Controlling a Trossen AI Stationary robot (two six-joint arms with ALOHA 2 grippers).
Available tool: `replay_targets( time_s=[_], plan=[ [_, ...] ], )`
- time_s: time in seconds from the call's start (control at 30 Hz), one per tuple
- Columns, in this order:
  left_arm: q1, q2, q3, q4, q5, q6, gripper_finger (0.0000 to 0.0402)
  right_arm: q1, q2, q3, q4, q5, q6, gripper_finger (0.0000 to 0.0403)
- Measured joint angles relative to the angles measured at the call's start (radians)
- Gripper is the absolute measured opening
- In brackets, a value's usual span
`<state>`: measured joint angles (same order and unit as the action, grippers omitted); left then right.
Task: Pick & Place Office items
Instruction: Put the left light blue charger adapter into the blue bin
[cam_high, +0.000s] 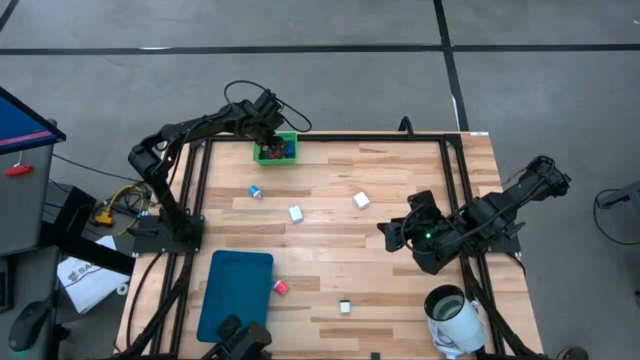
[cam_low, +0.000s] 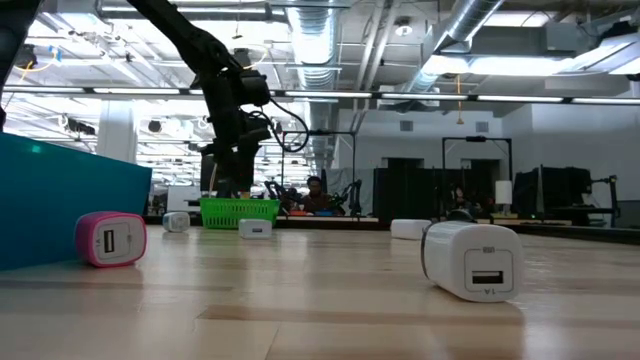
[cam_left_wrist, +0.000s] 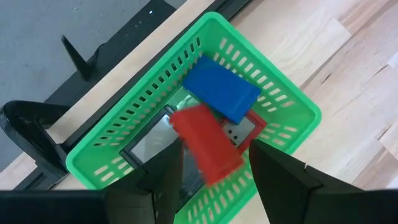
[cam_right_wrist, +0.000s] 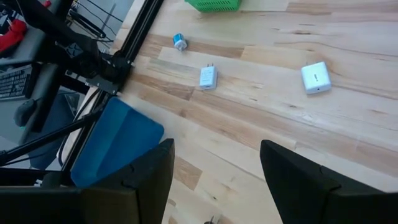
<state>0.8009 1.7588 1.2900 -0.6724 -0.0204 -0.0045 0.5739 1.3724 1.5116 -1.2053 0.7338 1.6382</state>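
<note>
My left gripper (cam_left_wrist: 214, 155) hangs over the green bin (cam_high: 275, 150) at the table's far left, pointing steeply down. A red block (cam_left_wrist: 202, 140) sits tilted between its parted fingers above the bin, its nearer end blurred. In the bin lie a blue block (cam_left_wrist: 221, 90) and a dark flat piece (cam_left_wrist: 149, 146). My right gripper (cam_right_wrist: 214, 180) hovers open and empty above the table's right side (cam_high: 395, 232). Small items rest on the wood: a blue-white bit (cam_high: 256, 191), white cubes (cam_high: 296, 213) (cam_high: 361, 200), a pink-red one (cam_high: 281, 287) and a small white one (cam_high: 345, 305). My left gripper's fingers stand either side of the red block's nearer end (cam_left_wrist: 208, 171), coming from above. A gap shows beside one finger (cam_left_wrist: 273, 174). Whether the other finger (cam_left_wrist: 165, 177) touches the block I cannot tell.
A teal tray (cam_high: 236, 290) lies at the near left. A large white mug-like cylinder (cam_high: 455, 315) stands at the near right corner. Black frame rails run along the table's left, far and right edges. Bare wood lies in the middle between the scattered items.
</note>
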Motion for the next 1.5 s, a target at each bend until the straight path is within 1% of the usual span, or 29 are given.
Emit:
replay_targets(
  time_s=[0.07, 0.27, 0.47, 0.6, 0.67, 0.77, 0.9, 1.0, 1.1, 1.2, 1.33, 1.4, 1.5],
  plan=[
    [-0.002, -0.002, 0.000, -0.001, 0.009, 0.000, 0.0179, 0.000, 0.000, 0.000, 0.000, 0.000, 0.000, 0.0230],
    [-0.036, -0.054, 0.000, -0.011, 0.101, 0.000, 0.0180, 0.000, 0.000, 0.000, 0.000, 0.000, 0.000, 0.0230],
    [-0.114, -0.145, 0.000, -0.046, 0.128, -0.001, 0.0180, 0.000, 0.000, 0.000, -0.026, 0.000, 0.000, 0.0230],
    [-0.176, -0.213, -0.001, -0.121, 0.132, -0.006, 0.0180, 0.000, 0.000, 0.000, -0.039, 0.000, 0.000, 0.0230],
    [-0.200, -0.249, -0.008, -0.166, 0.133, -0.062, 0.0180, 0.000, 0.000, 0.000, -0.041, 0.000, 0.000, 0.0230],
    [-0.219, -0.301, -0.043, -0.264, 0.122, -0.190, 0.0180, 0.000, 0.001, 0.000, -0.044, 0.000, -0.007, 0.0230],
    [-0.236, -0.406, -0.167, -0.299, 0.079, -0.365, 0.0180, 0.000, 0.001, 0.000, -0.044, 0.000, -0.023, 0.0230],
    [-0.238, -0.480, -0.291, -0.295, 0.077, -0.507, 0.0180, 0.000, 0.001, 0.000, -0.044, 0.000, -0.026, 0.0230],
    [-0.237, -0.546, -0.402, -0.254, 0.077, -0.630, 0.0180, 0.001, 0.001, 0.000, -0.044, 0.000, -0.026, 0.0230],
    [-0.237, -0.577, -0.482, -0.200, 0.077, -0.701, 0.0180, 0.002, 0.001, 0.000, -0.043, 0.000, -0.026, 0.0230],
    [-0.237, -0.559, -0.529, -0.144, 0.077, -0.696, 0.0180, 0.002, 0.001, 0.000, -0.037, 0.000, -0.026, 0.0230],
    [-0.239, -0.536, -0.531, -0.110, 0.061, -0.614, 0.0180, 0.002, 0.001, 0.000, -0.036, -0.002, -0.026, 0.0230],
    [-0.247, -0.518, -0.531, -0.045, 0.013, -0.417, 0.0180, 0.002, 0.001, 0.000, -0.025, -0.004, -0.026, 0.0230]
  ],
)
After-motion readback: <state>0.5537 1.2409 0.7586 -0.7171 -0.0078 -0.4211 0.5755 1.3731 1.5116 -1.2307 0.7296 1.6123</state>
